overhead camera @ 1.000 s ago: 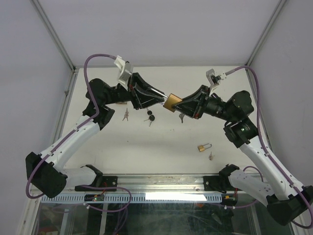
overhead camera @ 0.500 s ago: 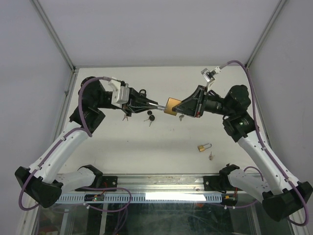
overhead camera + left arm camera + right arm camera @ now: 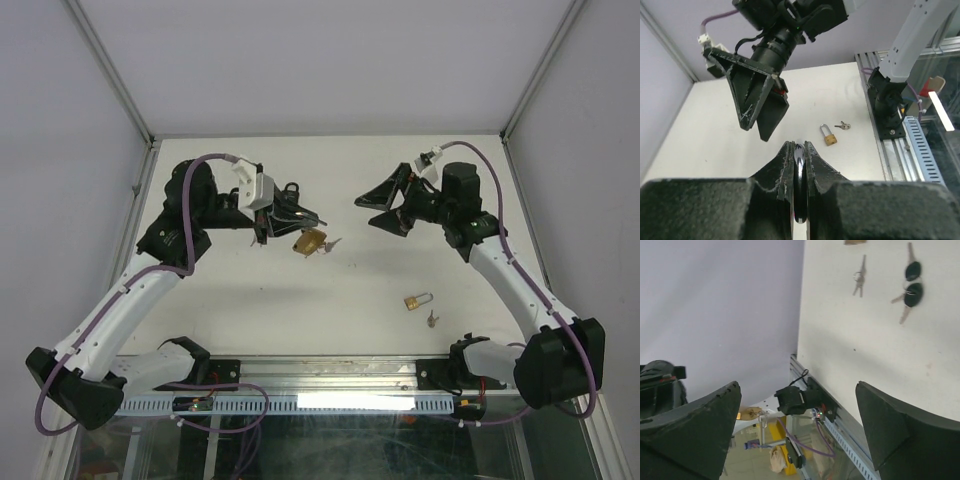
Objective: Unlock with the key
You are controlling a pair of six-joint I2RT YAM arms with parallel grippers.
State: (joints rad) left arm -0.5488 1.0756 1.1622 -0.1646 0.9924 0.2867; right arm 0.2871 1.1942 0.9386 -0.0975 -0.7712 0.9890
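The large brass padlock (image 3: 310,242) is seen in the top view just below and to the right of the left gripper's (image 3: 300,222) fingertips, over the middle of the white tabletop (image 3: 350,290). Its outline is blurred, but its body is clear of the table. A small pale key (image 3: 331,243) is seen sticking out at its right side, but how it sits in the lock is too blurred to judge.

In the left wrist view, a shiny steel shackle (image 3: 799,175) is clamped between the two black fingers (image 3: 785,165) of the left gripper (image 3: 798,147), which are pressed close together on either side of it.

The right gripper (image 3: 365,211) is held in the air to the right of the padlock, well apart from it. Its fingers are spread wide with nothing between them, and they are also seen from the left wrist (image 3: 760,107) and from its own camera (image 3: 797,385).

A small brass padlock (image 3: 418,300) with its shackle lying flat is found on the table nearer the right arm's base, with a small key (image 3: 432,319) just beside it. A pair of black-headed keys (image 3: 912,287) and a small silver key bunch (image 3: 858,277) are seen lying on the table in the right wrist view.
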